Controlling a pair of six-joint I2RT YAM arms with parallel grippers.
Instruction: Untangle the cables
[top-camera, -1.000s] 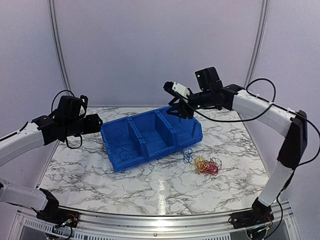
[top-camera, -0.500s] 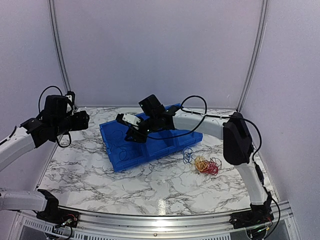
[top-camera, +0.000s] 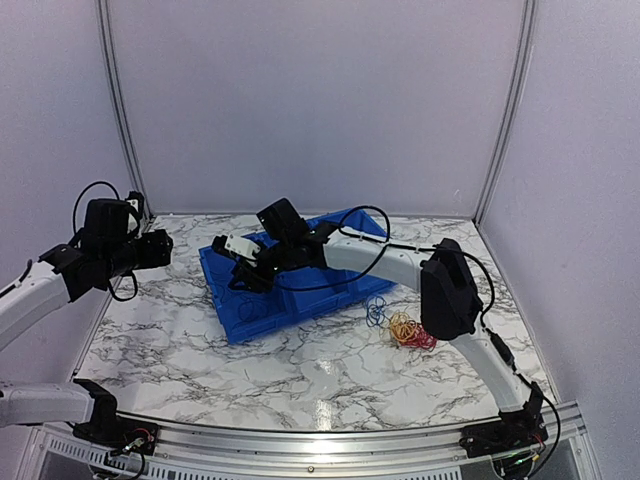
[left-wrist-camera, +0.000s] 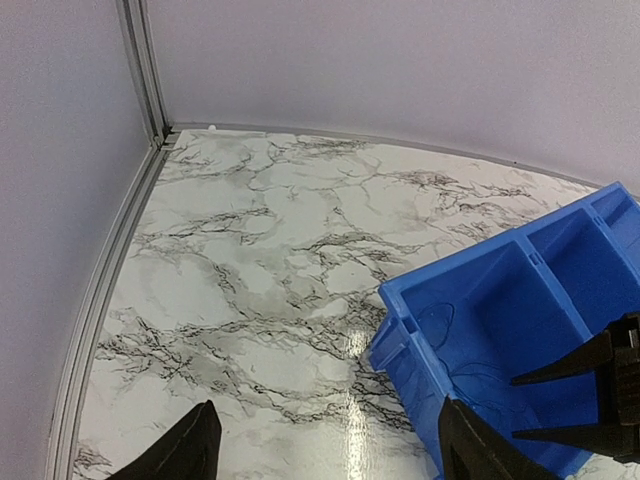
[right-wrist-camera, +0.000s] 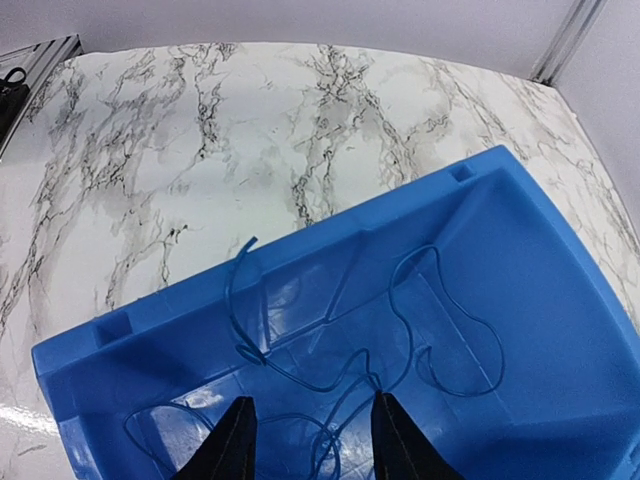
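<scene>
Right gripper (right-wrist-camera: 312, 400), jaws parted and empty, hangs directly over the dark blue cable (right-wrist-camera: 243, 345) sprawled in the blue bin's (right-wrist-camera: 520, 250) end compartment; left gripper (left-wrist-camera: 328, 402), jaws wide and empty, farther off; remaining tangle (top-camera: 412, 330) beside the bin.

No writing, label, brand mark, number or sign can be read in any of the three views.
</scene>
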